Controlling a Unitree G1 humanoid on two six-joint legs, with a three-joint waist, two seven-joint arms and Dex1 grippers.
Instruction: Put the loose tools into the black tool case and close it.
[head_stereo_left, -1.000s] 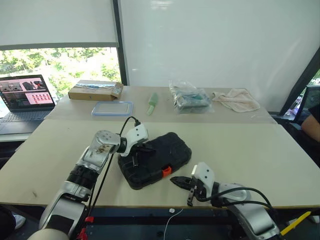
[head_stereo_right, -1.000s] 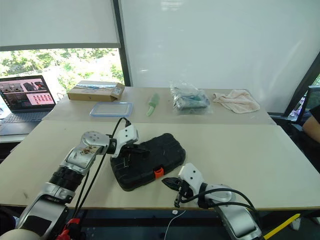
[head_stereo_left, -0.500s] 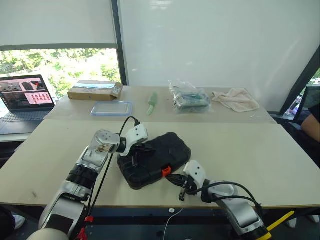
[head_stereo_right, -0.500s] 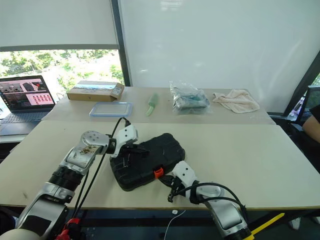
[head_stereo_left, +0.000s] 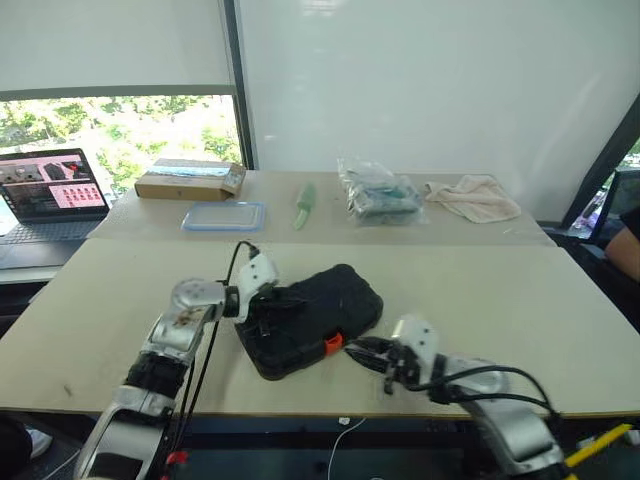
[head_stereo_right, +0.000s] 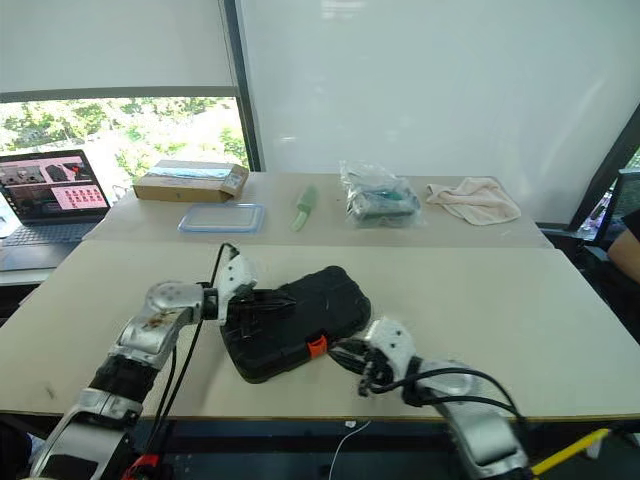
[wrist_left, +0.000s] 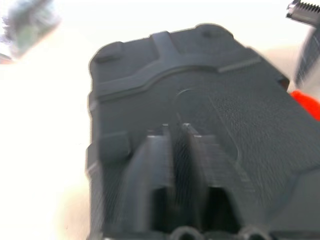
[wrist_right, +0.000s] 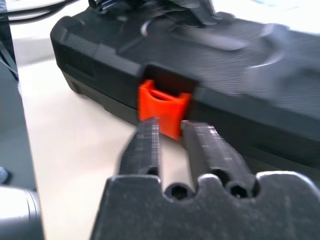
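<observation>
The black tool case (head_stereo_left: 312, 318) lies shut on the near table, its orange latch (head_stereo_left: 333, 343) facing the front edge. My left gripper (head_stereo_left: 283, 303) rests over the left end of the lid, and its fingers (wrist_left: 150, 165) stand slightly open above the textured black surface with nothing between them. My right gripper (head_stereo_left: 358, 347) sits low by the table's front edge, pointing at the latch (wrist_right: 165, 106). Its fingertips (wrist_right: 147, 135) are a little apart and stop just short of the latch, holding nothing. The loose tools are out of view.
On the far table stand a clear blue-rimmed container (head_stereo_left: 225, 216), a cardboard box (head_stereo_left: 190, 180), a green item (head_stereo_left: 305, 206), a plastic bag (head_stereo_left: 378, 195) and a cloth (head_stereo_left: 472, 198). An open laptop (head_stereo_left: 50, 195) is at the far left. A person's arm (head_stereo_left: 625, 250) shows at the right edge.
Both grippers' fingers have parted slightly. My right gripper has drawn back to the right from the latch and risen a little. My left arm has shifted left, its gripper still over the lid.
</observation>
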